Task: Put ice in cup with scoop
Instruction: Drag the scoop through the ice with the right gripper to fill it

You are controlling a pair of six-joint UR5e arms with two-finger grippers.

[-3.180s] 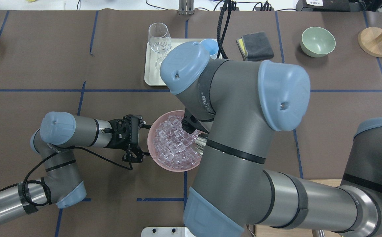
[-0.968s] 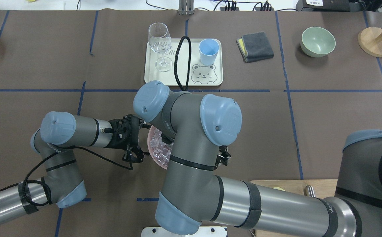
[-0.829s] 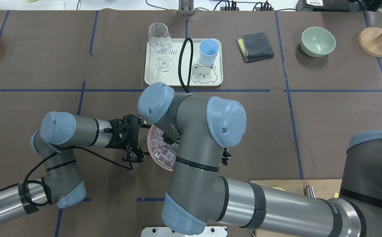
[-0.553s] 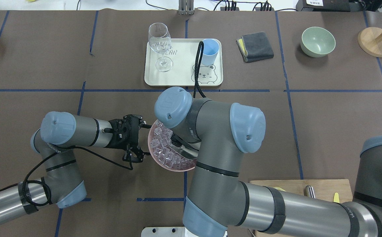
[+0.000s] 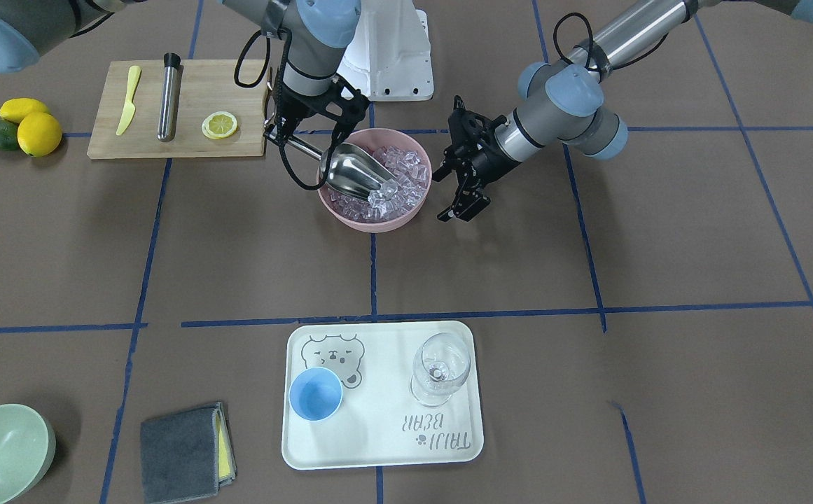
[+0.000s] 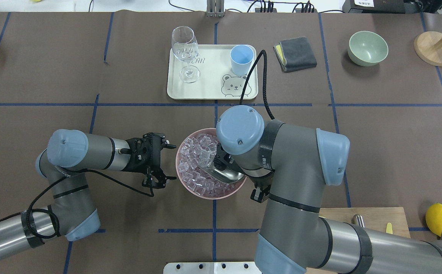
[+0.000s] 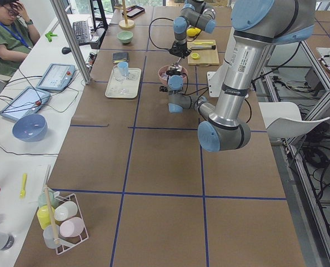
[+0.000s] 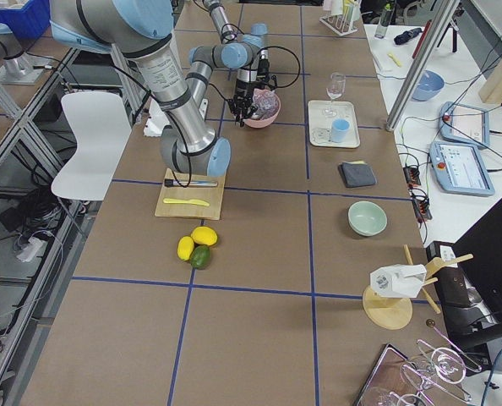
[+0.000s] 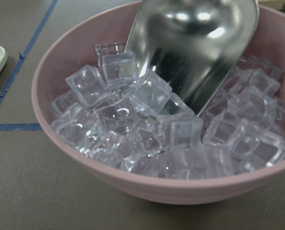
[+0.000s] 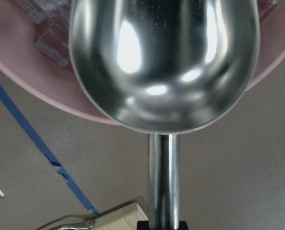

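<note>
The ice [image 5: 399, 168] fills a pink bowl [image 5: 371, 215] at the table's middle. My right gripper [image 5: 281, 136] is shut on the handle of the steel scoop [image 5: 351, 171], which is tilted down with its mouth in the cubes. The left wrist view shows the scoop [image 9: 195, 43] among the ice [image 9: 147, 96]. My left gripper [image 6: 172, 161] is open, just beside the bowl's rim [image 6: 207, 197] and apart from it. The light-blue cup [image 5: 315, 394] stands empty on the white tray [image 5: 378, 448].
A wine glass [image 5: 440, 367] shares the tray. A cutting board [image 5: 182, 133] with a steel cylinder [image 5: 167, 98], a knife and a lemon slice lies by my right arm. A grey cloth [image 5: 183, 442] and a green bowl [image 5: 0, 451] sit near the tray.
My right arm has swung to the right in the overhead view, uncovering the scoop and bowl. The bowl has shifted slightly away from my left gripper. The left arm has not moved.
</note>
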